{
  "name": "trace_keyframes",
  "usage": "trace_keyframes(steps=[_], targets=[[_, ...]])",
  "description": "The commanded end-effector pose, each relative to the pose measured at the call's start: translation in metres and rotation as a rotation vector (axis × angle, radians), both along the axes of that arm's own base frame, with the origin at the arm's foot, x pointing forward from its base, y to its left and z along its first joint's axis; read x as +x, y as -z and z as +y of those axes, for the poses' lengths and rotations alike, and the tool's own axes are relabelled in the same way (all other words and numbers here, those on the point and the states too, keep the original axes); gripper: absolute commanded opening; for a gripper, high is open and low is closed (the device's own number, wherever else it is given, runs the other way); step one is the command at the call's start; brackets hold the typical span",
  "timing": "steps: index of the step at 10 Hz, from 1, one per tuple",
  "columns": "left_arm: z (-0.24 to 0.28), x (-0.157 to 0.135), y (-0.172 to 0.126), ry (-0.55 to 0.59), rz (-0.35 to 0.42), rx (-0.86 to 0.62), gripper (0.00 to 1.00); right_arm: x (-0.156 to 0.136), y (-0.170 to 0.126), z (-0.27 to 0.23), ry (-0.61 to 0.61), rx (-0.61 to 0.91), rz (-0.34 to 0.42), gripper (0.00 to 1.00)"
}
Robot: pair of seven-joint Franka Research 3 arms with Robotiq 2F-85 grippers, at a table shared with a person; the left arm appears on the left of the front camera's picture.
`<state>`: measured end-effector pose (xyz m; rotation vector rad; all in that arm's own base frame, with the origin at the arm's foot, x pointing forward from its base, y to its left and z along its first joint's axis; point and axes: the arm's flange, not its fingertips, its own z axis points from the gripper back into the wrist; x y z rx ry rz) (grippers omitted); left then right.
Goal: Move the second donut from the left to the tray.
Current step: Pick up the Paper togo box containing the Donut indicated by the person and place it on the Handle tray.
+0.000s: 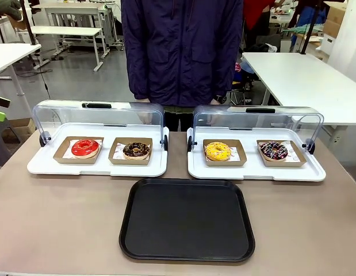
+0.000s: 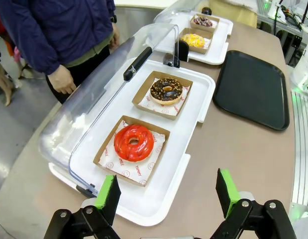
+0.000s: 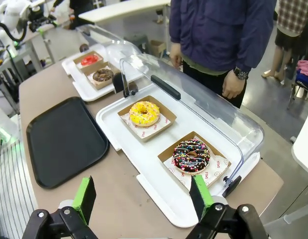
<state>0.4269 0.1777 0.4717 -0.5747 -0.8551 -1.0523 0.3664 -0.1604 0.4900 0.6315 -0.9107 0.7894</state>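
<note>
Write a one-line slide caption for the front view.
Chocolate-iced donut, second from left, in an open-lidded white tray behind the black tray; person opposite.

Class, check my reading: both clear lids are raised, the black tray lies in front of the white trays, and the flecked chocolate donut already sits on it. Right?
No: the flecked chocolate donut is not on the black tray. It sits in its cardboard holder on the left white tray, as the front view shows.

Tray [image 1: 186,221] matt black plastic; donut [image 1: 136,150] icing glossy; holder [image 1: 117,158] brown cardboard.
</note>
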Motion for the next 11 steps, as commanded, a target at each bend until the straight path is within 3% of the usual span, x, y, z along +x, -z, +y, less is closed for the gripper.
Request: trace_keyframes(steps=[1, 11], targets=[[0.0000, -0.0001, -0.0005, 0.004, -0.008, -0.014, 1.00, 0.0042, -0.0007, -0.0016, -0.009, 0.009, -0.036, 1.00], [0.0000, -0.0001, -0.0005, 0.004, -0.008, -0.014, 1.00, 0.0042, -0.0007, -0.0016, -0.009, 0.009, -0.036, 1.00]])
